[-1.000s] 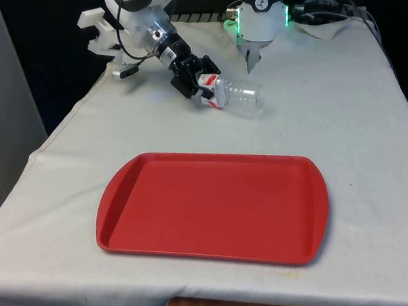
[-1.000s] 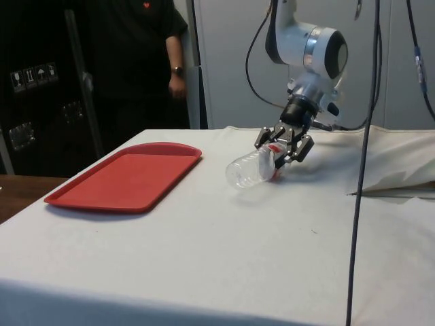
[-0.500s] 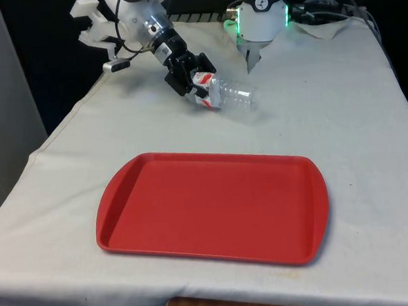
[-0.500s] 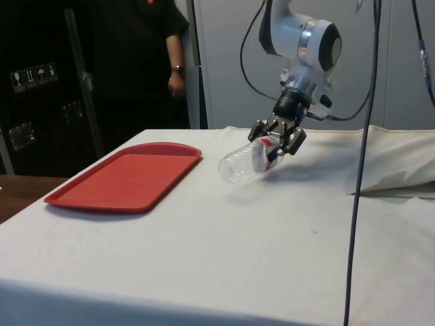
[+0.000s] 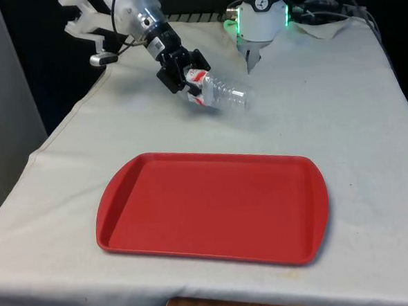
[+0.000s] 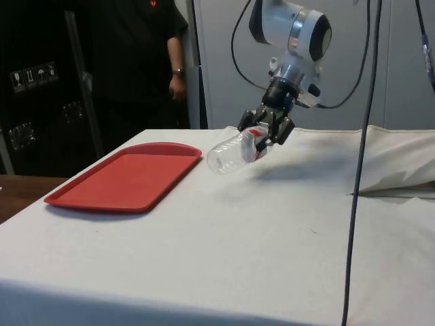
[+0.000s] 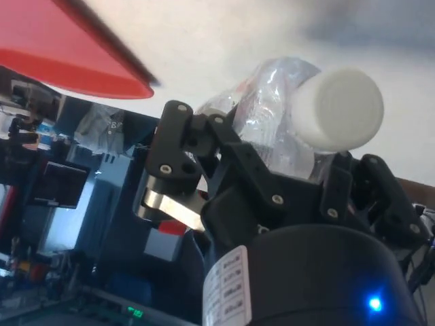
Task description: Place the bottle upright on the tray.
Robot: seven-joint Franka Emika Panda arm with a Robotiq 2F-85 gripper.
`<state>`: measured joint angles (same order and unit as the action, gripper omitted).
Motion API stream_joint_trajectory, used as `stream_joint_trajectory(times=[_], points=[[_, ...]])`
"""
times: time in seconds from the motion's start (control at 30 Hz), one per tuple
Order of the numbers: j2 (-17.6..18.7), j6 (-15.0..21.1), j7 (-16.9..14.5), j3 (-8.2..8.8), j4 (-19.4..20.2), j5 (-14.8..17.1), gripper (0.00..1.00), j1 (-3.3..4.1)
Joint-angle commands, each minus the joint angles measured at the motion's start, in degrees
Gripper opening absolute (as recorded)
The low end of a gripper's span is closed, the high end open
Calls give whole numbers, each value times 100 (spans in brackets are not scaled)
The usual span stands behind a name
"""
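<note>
One clear bottle (image 5: 221,95), pinched near its neck by the gripper (image 5: 184,78), hangs almost horizontal above the cloth, base pointing toward the nearer red tray (image 5: 196,244).

Count on the table — one clear plastic bottle (image 5: 218,94) with one white cap (image 7: 338,109), one red tray (image 5: 214,208). One black gripper (image 5: 186,79) on one white arm (image 6: 291,30). One person (image 6: 146,51) stands behind the table.
</note>
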<state>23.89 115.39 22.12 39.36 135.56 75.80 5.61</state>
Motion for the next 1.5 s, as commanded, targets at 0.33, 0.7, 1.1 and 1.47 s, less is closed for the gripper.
stream_joint_trajectory(times=[0.33,0.7,1.1,1.47], points=[[-80,52,470,0,-281,-252,14,34],[-115,115,1049,17,-665,-567,14,120],[-40,69,1541,-80,-1169,-814,14,132],[103,-69,1696,-138,-1587,-911,14,109]])
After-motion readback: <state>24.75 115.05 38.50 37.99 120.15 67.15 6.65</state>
